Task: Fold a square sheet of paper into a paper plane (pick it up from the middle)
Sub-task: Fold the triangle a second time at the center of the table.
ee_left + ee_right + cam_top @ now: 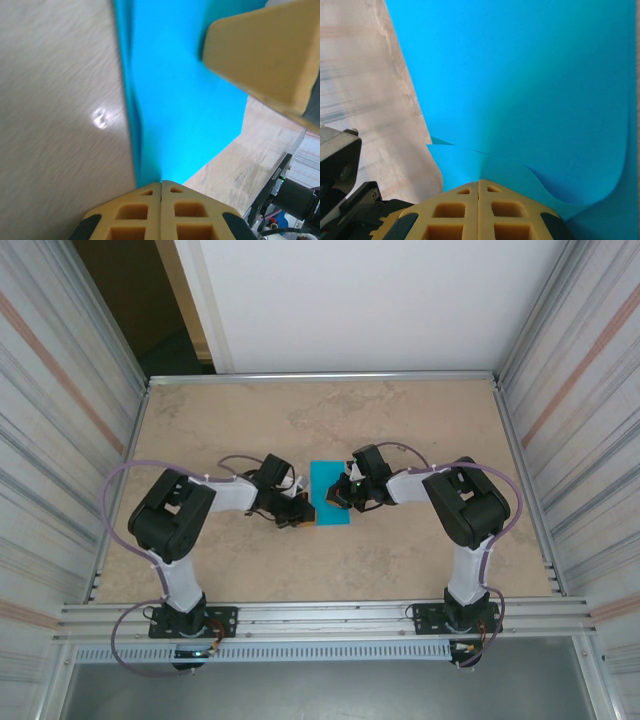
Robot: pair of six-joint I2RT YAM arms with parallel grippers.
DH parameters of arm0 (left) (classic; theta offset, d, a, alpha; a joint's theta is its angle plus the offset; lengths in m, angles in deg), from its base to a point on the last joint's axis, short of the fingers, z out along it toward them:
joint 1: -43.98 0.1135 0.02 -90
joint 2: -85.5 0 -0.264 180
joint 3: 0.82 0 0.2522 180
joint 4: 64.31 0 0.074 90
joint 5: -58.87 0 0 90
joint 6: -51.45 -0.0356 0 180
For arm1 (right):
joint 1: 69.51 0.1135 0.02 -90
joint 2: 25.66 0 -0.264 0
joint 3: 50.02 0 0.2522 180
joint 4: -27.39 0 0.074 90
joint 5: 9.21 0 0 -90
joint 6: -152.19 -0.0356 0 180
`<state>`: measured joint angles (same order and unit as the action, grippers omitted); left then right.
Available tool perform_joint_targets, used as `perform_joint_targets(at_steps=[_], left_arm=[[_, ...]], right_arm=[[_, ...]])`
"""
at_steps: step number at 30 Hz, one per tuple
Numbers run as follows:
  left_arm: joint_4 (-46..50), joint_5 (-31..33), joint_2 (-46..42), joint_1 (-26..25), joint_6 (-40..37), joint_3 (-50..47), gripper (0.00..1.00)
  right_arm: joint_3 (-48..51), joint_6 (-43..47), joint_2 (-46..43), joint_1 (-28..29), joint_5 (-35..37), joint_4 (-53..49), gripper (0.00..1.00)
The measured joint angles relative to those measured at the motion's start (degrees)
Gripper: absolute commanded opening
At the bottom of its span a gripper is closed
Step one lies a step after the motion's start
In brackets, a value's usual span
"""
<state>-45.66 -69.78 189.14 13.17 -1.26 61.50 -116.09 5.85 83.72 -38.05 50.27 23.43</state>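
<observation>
The square sheet of paper lies as a narrow turquoise rectangle in the middle of the table, folded over on itself. My left gripper is at its near left corner. In the left wrist view the left gripper is shut, its tips touching the paper beside the folded left edge. My right gripper rests over the sheet's right side. In the right wrist view the right gripper is shut, its tips against the paper, where an upper layer curls up. Paper is held between each pair of fingers.
The tan table is bounded by metal rails and ribbed side walls. A finger of the right gripper hangs close over the sheet in the left wrist view. Both arm bases stand at the near edge.
</observation>
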Motion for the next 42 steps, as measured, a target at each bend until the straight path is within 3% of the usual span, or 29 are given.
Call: perform_joint_targets(at_steps=[7,11,18,32,42], left_arm=[[4.48,-0.07,-6.32,1.99,0.50,-4.07,0.05],[1.90,-1.01,-8.63,1.73,2.54,-3.58,0.05],[-1.53,-0.26,-2.58,-1.05,4.61,2.89,0.02],[1.25,3.28,0.74,-1.36,4.96,3.04,0.00],[1.27,3.76,0.74,-1.36,4.96,3.02,0.00]], right_arm=[[0.09,0.07,0.00,-0.02,0.00,0.09,0.00],[0.15,0.07,0.00,-0.02,-0.04,0.28,0.00],[0.37,0.04,0.00,-0.11,-0.46,0.87,0.00],[-0.68,0.50,-0.07,-0.28,-0.85,-1.29,0.00],[-3.39,14.25,-7.80,-0.20,1.42,-14.29,0.00]])
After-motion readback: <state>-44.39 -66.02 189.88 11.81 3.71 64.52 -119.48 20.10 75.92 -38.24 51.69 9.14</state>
